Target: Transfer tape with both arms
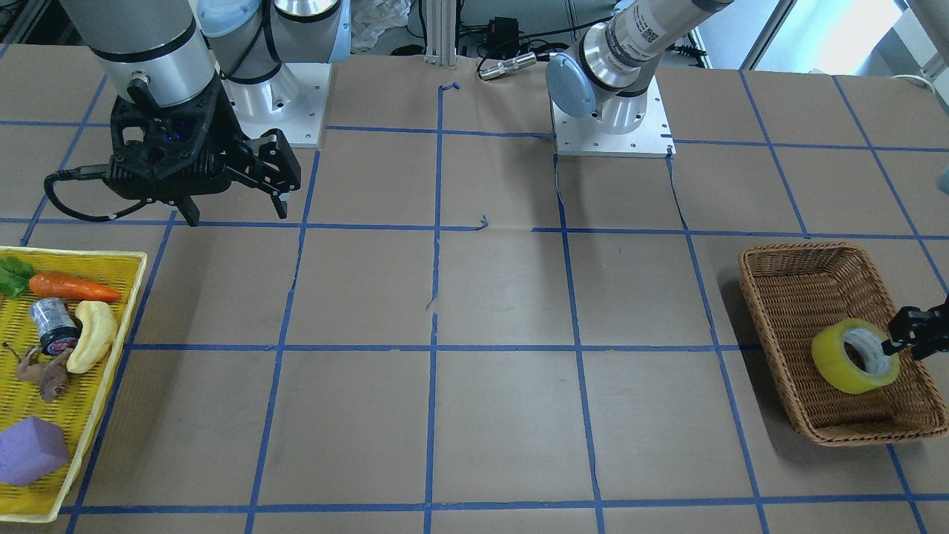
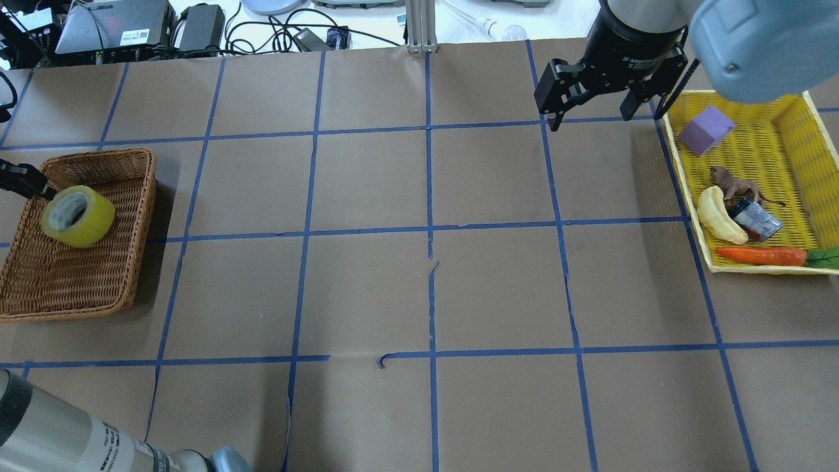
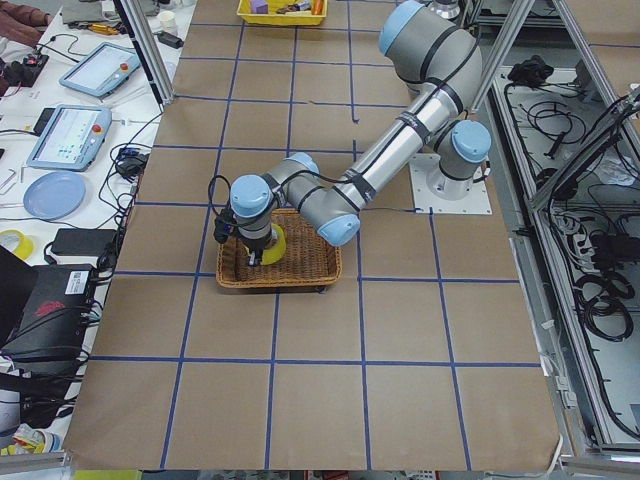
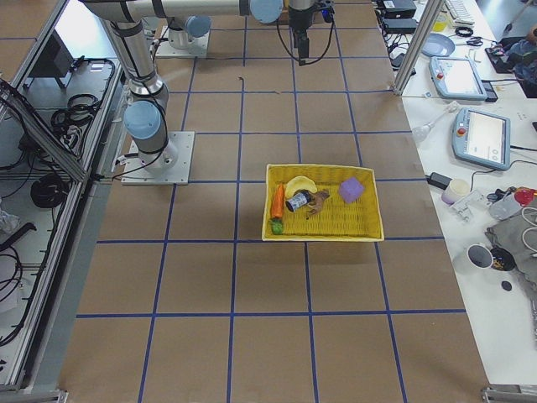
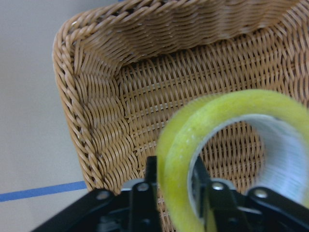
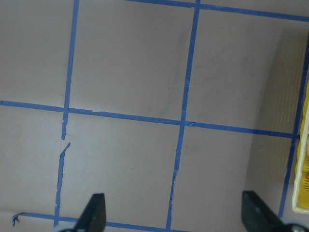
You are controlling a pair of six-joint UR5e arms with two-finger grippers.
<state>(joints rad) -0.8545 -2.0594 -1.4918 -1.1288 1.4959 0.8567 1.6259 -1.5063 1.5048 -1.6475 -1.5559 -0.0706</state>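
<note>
Tape [image 5: 179,145]: nearest thing to my left wrist camera, a glossy yellow roll with a whitish core filling the lower right of that frame. It sits tilted on edge within the basket's outline. I cannot tell whether it touches the weave below.
Left gripper [image 5: 174,195]: opening at the roll's wall, 1 finger inside the ring and 1 outside.
Wicker basket [image 2: 65,308]: at the left edge of the overhead frame. The roll is the 1 item I see in it, toward its upper left corner.
Right gripper [image 2: 593,119]: jaws spread wide with nothing between them, hanging over bare paper at the upper right of the overhead frame, just beside the tray's corner.
Yellow tray [image 2: 780,157]: at the right edge of the overhead frame, holding 5 items.
Tray contents: a purple block [image 2: 706,129] lies apart at the top. Below it a brown toy figure [image 2: 734,183], a banana [image 2: 719,215] and a small silver-and-black can [image 2: 755,219] are bunched together. A carrot [image 2: 760,255] with a green leaf lies along the bottom rim.
Surface: brown paper table [image 2: 367,288] marked into squares by blue tape lines [image 2: 429,177]. A few strips near the centre are torn or curled.
Room: cables, power bricks and a laptop line the top edge of the overhead frame. In the left side view, a bench along the left of the frame carries 2 teach pendants [image 3: 85,130] and a blue plate [image 3: 55,193].
</note>
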